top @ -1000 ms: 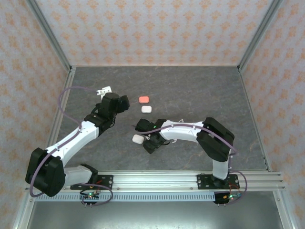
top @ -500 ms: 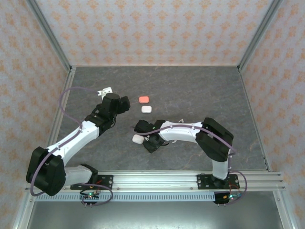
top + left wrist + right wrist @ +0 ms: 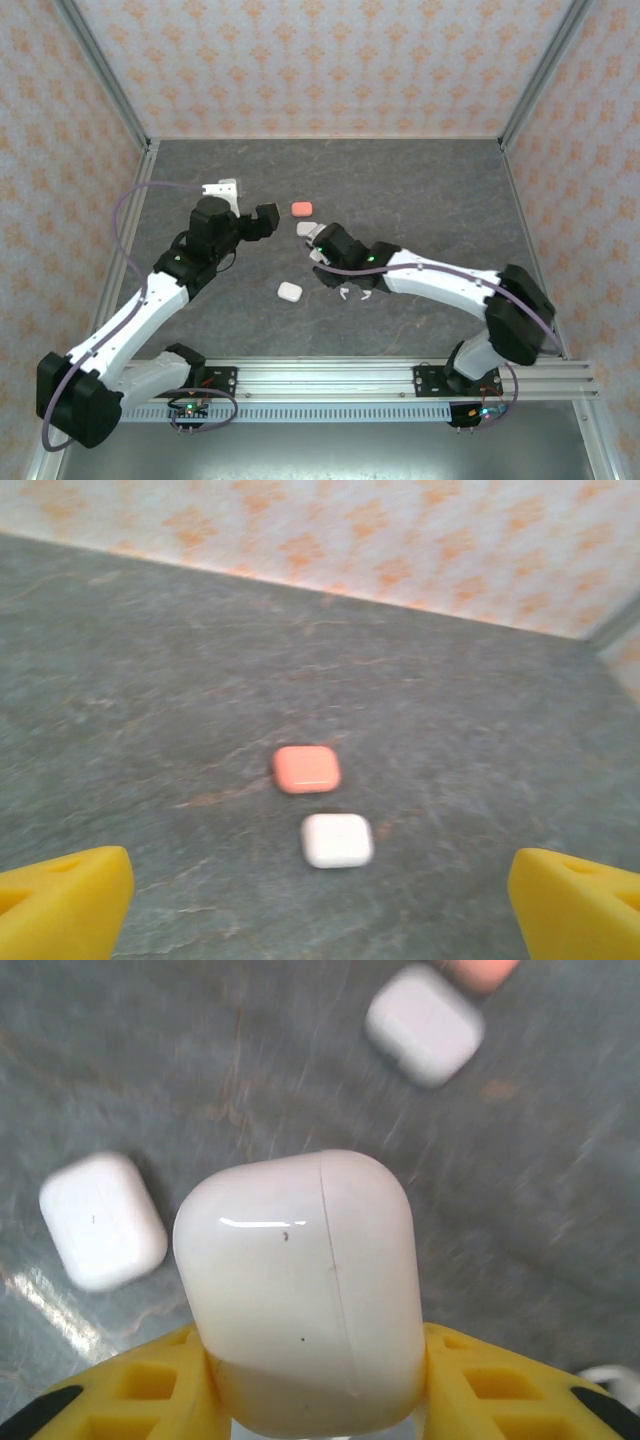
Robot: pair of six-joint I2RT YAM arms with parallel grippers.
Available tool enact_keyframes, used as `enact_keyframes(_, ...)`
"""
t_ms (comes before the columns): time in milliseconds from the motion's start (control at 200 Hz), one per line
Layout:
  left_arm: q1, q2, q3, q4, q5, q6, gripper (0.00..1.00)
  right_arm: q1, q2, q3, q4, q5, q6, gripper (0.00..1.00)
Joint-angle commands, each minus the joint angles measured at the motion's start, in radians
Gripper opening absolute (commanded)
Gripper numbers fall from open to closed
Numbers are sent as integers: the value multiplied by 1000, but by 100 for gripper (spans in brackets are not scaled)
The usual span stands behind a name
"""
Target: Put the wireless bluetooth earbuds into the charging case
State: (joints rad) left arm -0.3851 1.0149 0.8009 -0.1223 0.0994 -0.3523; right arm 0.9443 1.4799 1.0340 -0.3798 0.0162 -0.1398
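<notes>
Right gripper [image 3: 315, 1385] clenched on a white charging case [image 3: 300, 1280] — fetching step; next its lid needs opening — left gripper [image 3: 320, 905], at nine o'clock, gapes empty.

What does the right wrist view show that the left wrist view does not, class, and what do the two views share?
Right wrist, not left wrist: a closed white case clamped between the right fingers, and a second white case lying on the table to its left.
Left wrist, not right wrist: the left fingers standing wide apart with nothing between them, and the patterned wall behind.
Both: the coral case with a third white case close beside it, not touching, on the same table.
</notes>
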Motion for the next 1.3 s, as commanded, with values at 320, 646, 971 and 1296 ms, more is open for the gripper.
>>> enact_keyframes(320,4,-91,-22,252,585,25,95,-16,-334,-102,278,92,-444,43)
enact_keyframes(646,-48,-17,47,263,698,50,89,-16,-347,-13,238,56,-592,44)
enact_keyframes(971,-108,62,86,260,698,78,69,-16,-348,24,208,-24,-608,44)
enact_keyframes(1296,-123,93,87,277,698,76,52,-16,-344,31,209,-49,-601,44)
